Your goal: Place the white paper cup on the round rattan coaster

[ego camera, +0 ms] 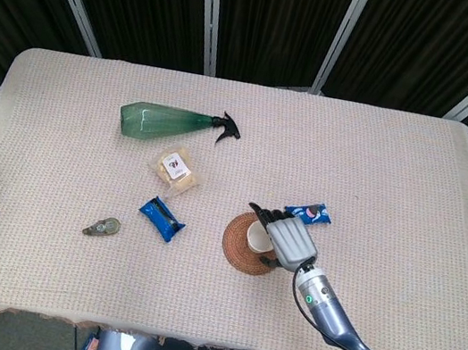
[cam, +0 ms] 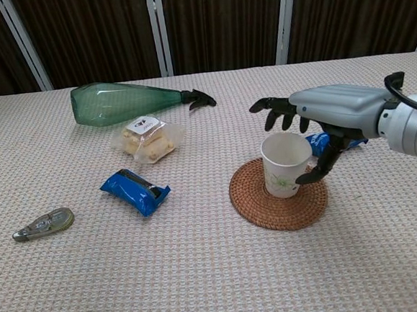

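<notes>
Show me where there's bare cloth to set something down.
Free: the right side beyond the blue snack pack, the far strip behind the green spray bottle, and the near edge in front of the rattan coaster. Crowded: the middle, around the cracker bag, blue wrapper and right hand.

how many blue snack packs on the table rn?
2. One blue pack lies left of the coaster, below the clear biscuit bag. The other lies right of the coaster, partly hidden behind the right hand in the chest view. None seem hidden elsewhere.
</notes>
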